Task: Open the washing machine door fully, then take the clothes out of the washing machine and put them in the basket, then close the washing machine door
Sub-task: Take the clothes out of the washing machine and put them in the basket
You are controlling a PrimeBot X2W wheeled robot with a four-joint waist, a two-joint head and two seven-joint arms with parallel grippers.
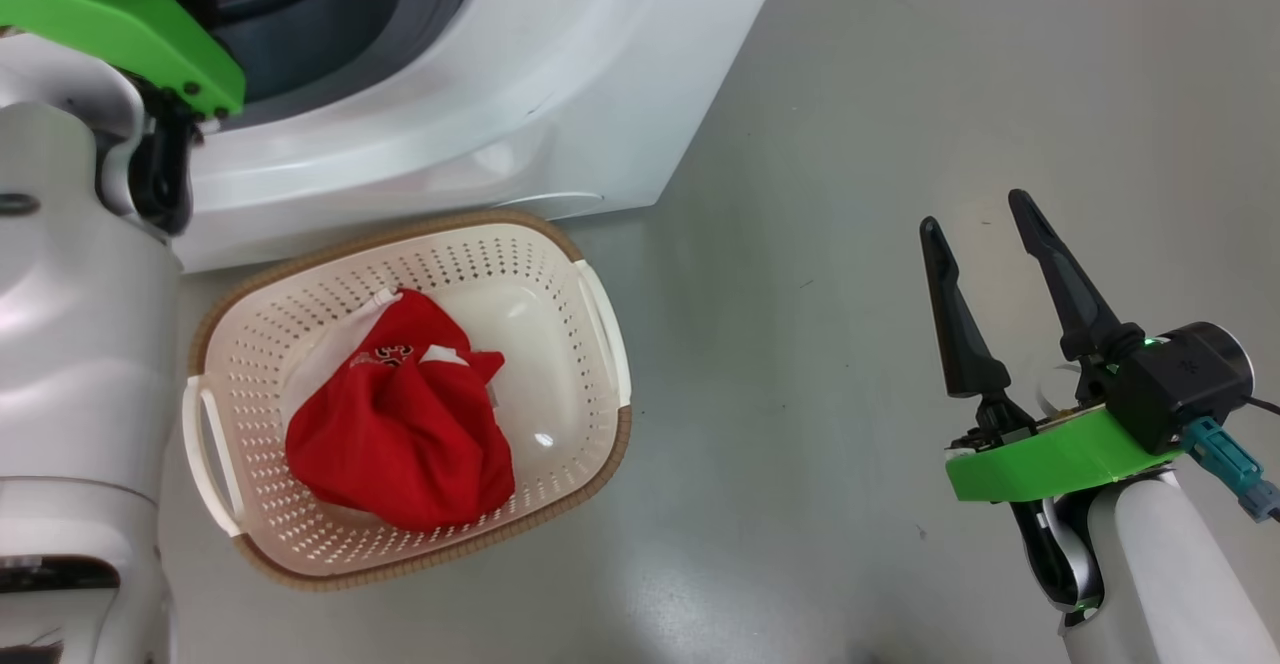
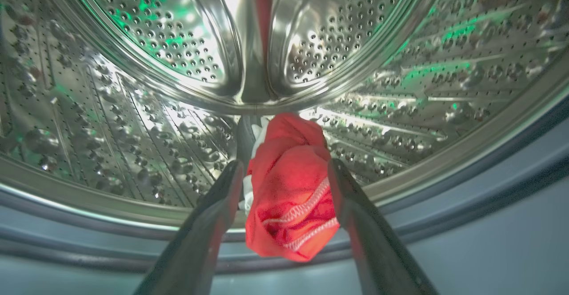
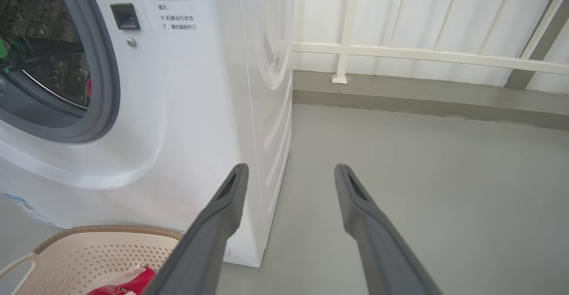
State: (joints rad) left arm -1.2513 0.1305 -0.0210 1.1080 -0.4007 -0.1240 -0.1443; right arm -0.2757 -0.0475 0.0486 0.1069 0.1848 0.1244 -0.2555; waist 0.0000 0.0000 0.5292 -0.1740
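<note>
Left pincer (image 2: 285,164), spread wide, flanks a bright red fabric garment (image 2: 289,193) mid-frame inside the perforated steel drum (image 2: 155,41); whether it touches is unclear. Right pincer (image 1: 973,209), spread and empty, hangs lower right. A second red garment (image 1: 400,434) lies in the cream perforated plastic basket (image 1: 250,374), lower left.

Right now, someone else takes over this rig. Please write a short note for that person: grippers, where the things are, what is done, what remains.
Left gripper: open, inside the washing machine, fingers on either side of a red garment at the drum's front edge, not closed on it.
Right gripper: open, empty, above the floor right of the basket.
Done: machine stands open; another red piece lies in the basket.
To do: grip the drum garment, put it in the basket, close the door.
</note>
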